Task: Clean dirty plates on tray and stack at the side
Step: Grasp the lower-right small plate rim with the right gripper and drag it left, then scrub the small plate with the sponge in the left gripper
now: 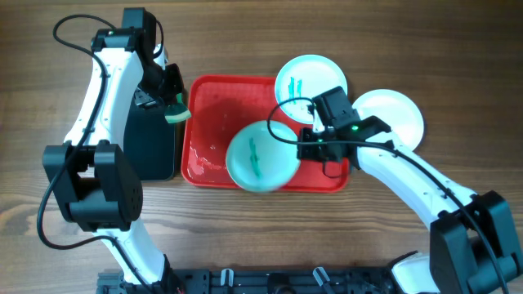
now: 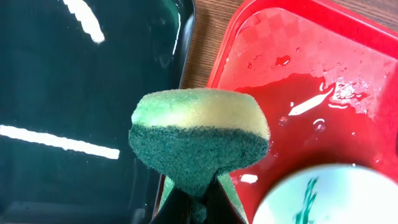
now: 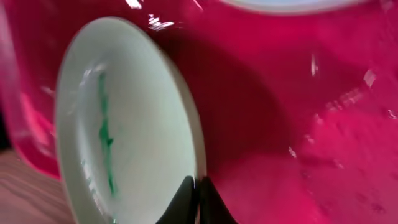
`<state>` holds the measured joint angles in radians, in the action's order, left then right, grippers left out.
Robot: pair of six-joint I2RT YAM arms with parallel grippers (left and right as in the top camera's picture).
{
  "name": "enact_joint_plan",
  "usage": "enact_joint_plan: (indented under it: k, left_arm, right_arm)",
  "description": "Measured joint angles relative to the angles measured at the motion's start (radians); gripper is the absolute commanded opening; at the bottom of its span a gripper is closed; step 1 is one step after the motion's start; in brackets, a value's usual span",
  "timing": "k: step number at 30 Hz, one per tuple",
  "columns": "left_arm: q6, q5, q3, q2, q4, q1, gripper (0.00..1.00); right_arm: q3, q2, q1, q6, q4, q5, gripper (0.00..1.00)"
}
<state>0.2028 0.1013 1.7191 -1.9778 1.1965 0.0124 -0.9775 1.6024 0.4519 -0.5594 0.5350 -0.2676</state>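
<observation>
A pale turquoise plate [image 1: 260,155] with a green scribble is held tilted over the wet red tray [image 1: 214,106]. My right gripper [image 1: 304,145] is shut on its right rim; the right wrist view shows the fingertips [image 3: 198,190] pinching the rim of the plate [image 3: 124,124] above the tray [image 3: 298,124]. A second turquoise plate [image 1: 309,80] with green smears lies at the tray's far right corner. A white plate [image 1: 392,118] lies on the table right of the tray. My left gripper [image 1: 174,102] is shut on a green and yellow sponge [image 2: 199,137] over the tray's left rim [image 2: 227,59].
A black tray [image 1: 151,143] lies left of the red tray, also in the left wrist view [image 2: 81,93]. Water pools on the red tray's floor [image 2: 323,102]. The wooden table [image 1: 409,41] surrounds everything.
</observation>
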Motion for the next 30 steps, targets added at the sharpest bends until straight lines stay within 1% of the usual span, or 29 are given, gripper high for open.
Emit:
enact_joint_plan:
  k: [5, 6, 8, 9, 15, 19, 24, 28, 30]
  left_arm:
    - [0.000, -0.008, 0.000, 0.000, 0.000, 0.000, 0.04]
    - [0.000, -0.010, 0.000, 0.000, 0.000, 0.000, 0.04]
    - [0.000, -0.010, 0.000, 0.000, 0.000, 0.000, 0.04]
    - [0.000, -0.010, 0.000, 0.000, 0.000, 0.000, 0.04]
    - [0.000, -0.004, 0.000, 0.000, 0.000, 0.000, 0.04]
    - [0.000, 0.002, 0.000, 0.000, 0.000, 0.016, 0.04]
    - [-0.016, 0.002, 0.000, 0.000, 0.000, 0.101, 0.04]
    - [-0.082, 0.005, -0.036, 0.000, -0.011, 0.178, 0.04]
    - [-0.109, 0.006, -0.065, 0.000, -0.030, 0.191, 0.04]
  right_arm:
    - [-0.006, 0.098, 0.035, -0.091, -0.163, -0.001, 0.04]
    - [-0.006, 0.127, 0.047, -0.102, -0.185, -0.001, 0.08]
    - [-0.008, 0.177, 0.071, -0.116, -0.208, -0.001, 0.19]
    - [-0.013, 0.202, 0.083, -0.122, -0.209, -0.003, 0.21]
    - [-0.066, 0.273, 0.091, -0.125, -0.241, 0.007, 0.19]
    - [-0.091, 0.309, 0.091, -0.124, -0.267, 0.014, 0.05]
    - [-0.093, 0.317, 0.093, -0.121, -0.282, 0.017, 0.05]
    - [-0.093, 0.317, 0.093, -0.121, -0.283, 0.018, 0.04]
    - [-0.093, 0.317, 0.093, -0.116, -0.288, 0.018, 0.04]
